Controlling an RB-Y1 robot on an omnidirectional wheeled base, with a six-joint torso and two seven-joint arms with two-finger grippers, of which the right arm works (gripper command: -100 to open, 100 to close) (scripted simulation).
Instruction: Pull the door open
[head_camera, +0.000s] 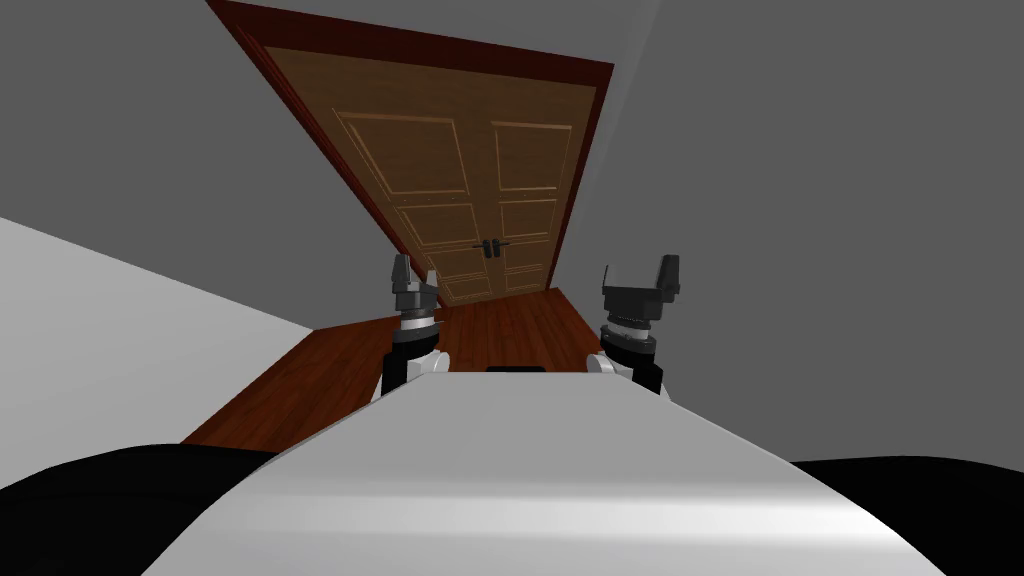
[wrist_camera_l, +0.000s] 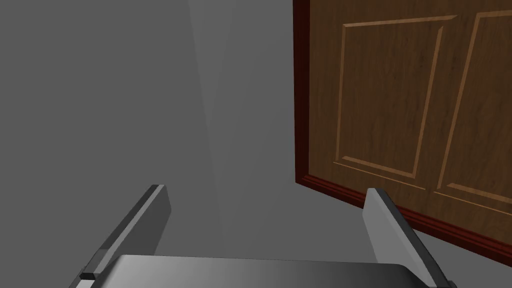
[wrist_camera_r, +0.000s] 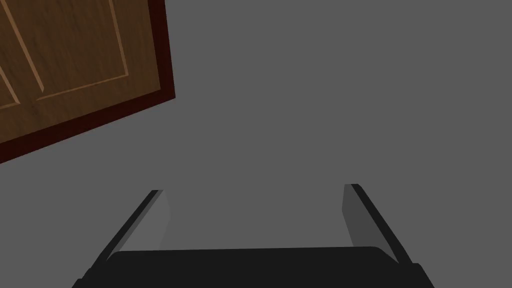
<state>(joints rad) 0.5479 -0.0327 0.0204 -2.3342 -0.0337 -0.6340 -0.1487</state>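
Note:
A brown panelled door (head_camera: 470, 170) in a dark red frame (head_camera: 598, 130) stands shut at the end of a short passage. Its dark handle (head_camera: 490, 248) sits low at the middle seam. My left gripper (head_camera: 414, 272) is raised in front of me, well short of the door and left of the handle, fingers open with nothing between them. My right gripper (head_camera: 641, 274) hangs to the right of the door frame, also open. In the left wrist view the gripper (wrist_camera_l: 265, 200) faces a grey wall beside the door (wrist_camera_l: 400, 100). The right wrist gripper (wrist_camera_r: 255, 202) faces grey wall, with the door's corner (wrist_camera_r: 75, 55) off to one side.
Reddish wooden floor (head_camera: 500, 330) runs from my base to the door. Grey walls (head_camera: 800, 200) close in on both sides, and a lighter wall (head_camera: 120, 330) lies on the left.

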